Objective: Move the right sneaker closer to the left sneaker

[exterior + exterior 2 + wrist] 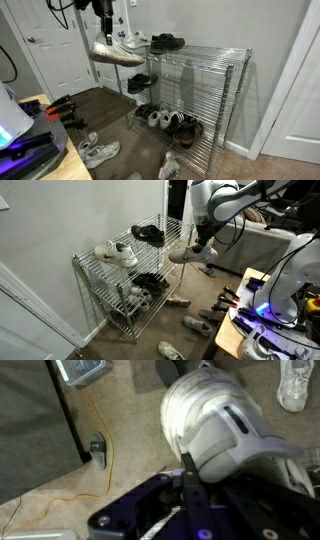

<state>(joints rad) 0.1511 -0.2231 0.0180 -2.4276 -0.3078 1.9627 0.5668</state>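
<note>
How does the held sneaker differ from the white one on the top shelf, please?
The right sneaker hangs in the gripper; the left sneaker rests on the top shelf. The right sneaker is off the rack; the left sneaker sits near black shoes. Both look white.

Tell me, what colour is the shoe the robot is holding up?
The held sneaker is mostly white, clearest in the wrist view.

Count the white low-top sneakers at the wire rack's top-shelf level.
2. One white low-top lace-up sneaker hangs in the end effector beside the chrome wire rack; the matching sneaker lies on the top shelf near black shoes. Another could hide behind them.
</note>
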